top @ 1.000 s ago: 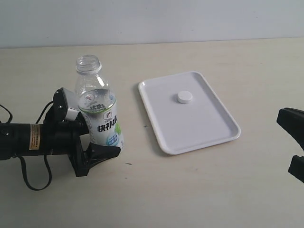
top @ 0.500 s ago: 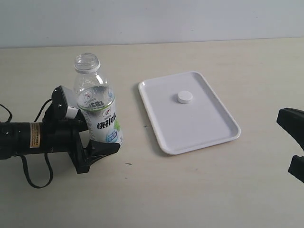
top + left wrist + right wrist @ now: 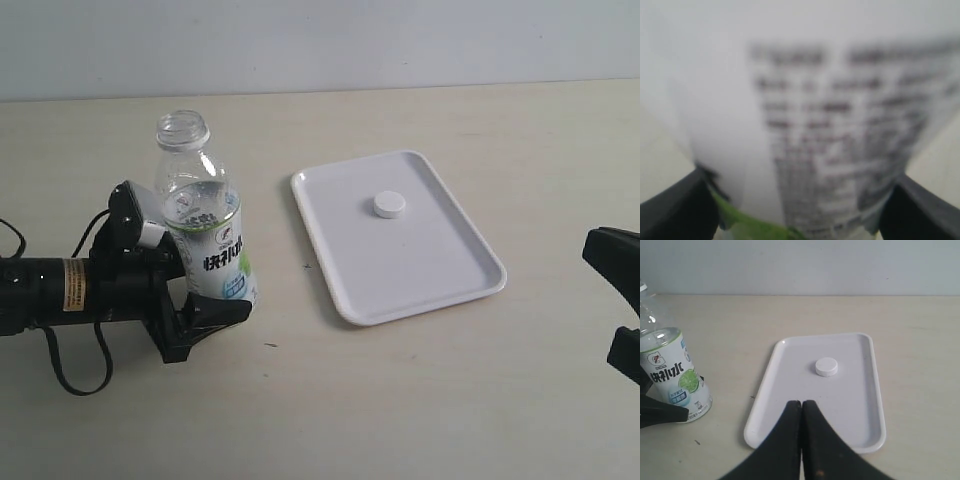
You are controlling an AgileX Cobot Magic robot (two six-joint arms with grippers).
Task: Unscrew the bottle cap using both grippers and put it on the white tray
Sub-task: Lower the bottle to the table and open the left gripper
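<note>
While the bottle cap [image 3: 389, 205] is lying flat on the white tray [image 3: 440, 280], near its middle and touching no rim, the action is sitting over on the other side of the bench [image 3: 400, 400]. The left claw [image 3: 205, 300] is grasping the bottle [image 3: 205, 240] low on its label, one finger on each side, and the open neck is pointing up with the long axis leaning slightly away from the tray. Whether the base is resting fully on the bench, I cannot tell. The right claw [image 3: 801, 407] is hanging clenched and empty, tips pressed together, with the cap straight ahead of it on the tray. The left arm is the nearer one to the cap, and the right arm is well apart from it. To my eye the cap is looking delivered. What is remaining is the left claw setting the bottle upright and letting go, and that lean is the thing to watch.
</note>
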